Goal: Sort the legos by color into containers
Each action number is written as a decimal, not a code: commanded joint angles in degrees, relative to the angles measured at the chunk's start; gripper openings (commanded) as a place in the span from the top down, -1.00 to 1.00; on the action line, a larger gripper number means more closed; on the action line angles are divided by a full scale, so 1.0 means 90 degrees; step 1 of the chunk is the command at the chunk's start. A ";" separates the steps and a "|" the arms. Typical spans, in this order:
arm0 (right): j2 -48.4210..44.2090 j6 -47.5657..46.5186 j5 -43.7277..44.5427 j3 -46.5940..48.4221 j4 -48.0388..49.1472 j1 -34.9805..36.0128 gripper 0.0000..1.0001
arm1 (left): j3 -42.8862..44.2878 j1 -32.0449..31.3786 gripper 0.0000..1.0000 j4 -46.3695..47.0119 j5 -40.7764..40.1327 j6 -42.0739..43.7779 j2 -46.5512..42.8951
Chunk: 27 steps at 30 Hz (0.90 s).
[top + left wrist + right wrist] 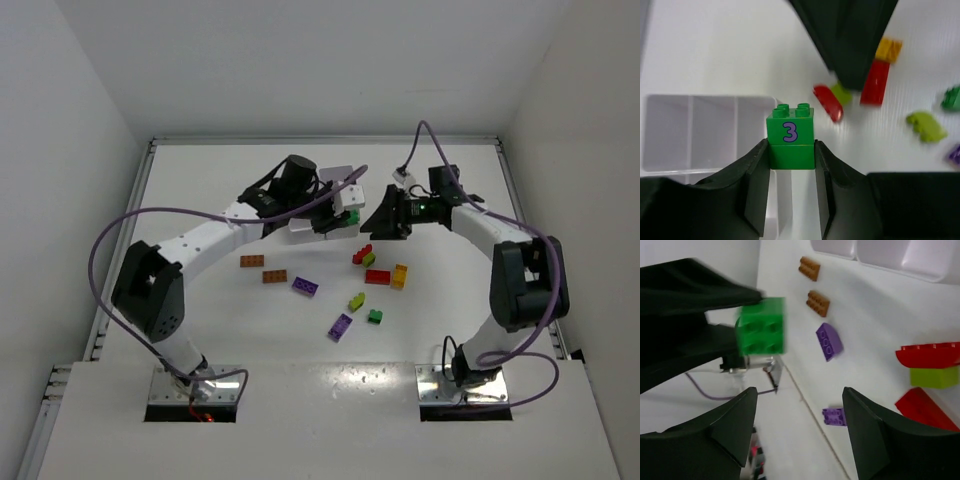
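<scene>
In the overhead view two orange bricks (252, 261) lie on the table (200, 180) at nine o'clock of the loose scatter, near each other but apart. A purple brick (305, 287) lies just to their right and a second purple brick (340, 327) at six o'clock. The left gripper (791, 150) is clamped on a green brick (790, 132) printed with a 3, studs up, one finger against each side of its lower half. In the left wrist view the white container (691, 130) sits at nine o'clock of that brick. The brick hangs at the container's right-hand corner; whether it is over a compartment I cannot tell. At two o'clock of it, down on the table, a curved red brick (829, 102) touches a lime brick (842, 92). Further right lie a long red brick (875, 82), with a yellow-orange brick (888, 49) at its far end, and at three o'clock a curved lime piece (926, 126). The right gripper (800, 392) faces the held brick from the right, its fingers spread wide apart, the green brick at eleven o'clock of them.
</scene>
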 commanded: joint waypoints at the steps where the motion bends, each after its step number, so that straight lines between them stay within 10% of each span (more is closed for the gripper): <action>1: 0.0319 0.0529 -0.0828 0.0491 0.0592 0.0150 -0.40 | -0.0112 -0.0237 0.92 0.1039 -0.0330 -0.1531 -0.0441; 16: 0.0261 0.0890 -0.1289 0.0669 0.1374 0.0551 -0.67 | -0.0815 -0.0364 0.92 0.1255 -0.0409 -0.1562 -0.1038; 27: 0.0340 0.0402 -0.1171 0.0726 0.0877 0.0669 -0.37 | -0.0747 -0.0423 0.92 0.1314 -0.0291 -0.1502 -0.1096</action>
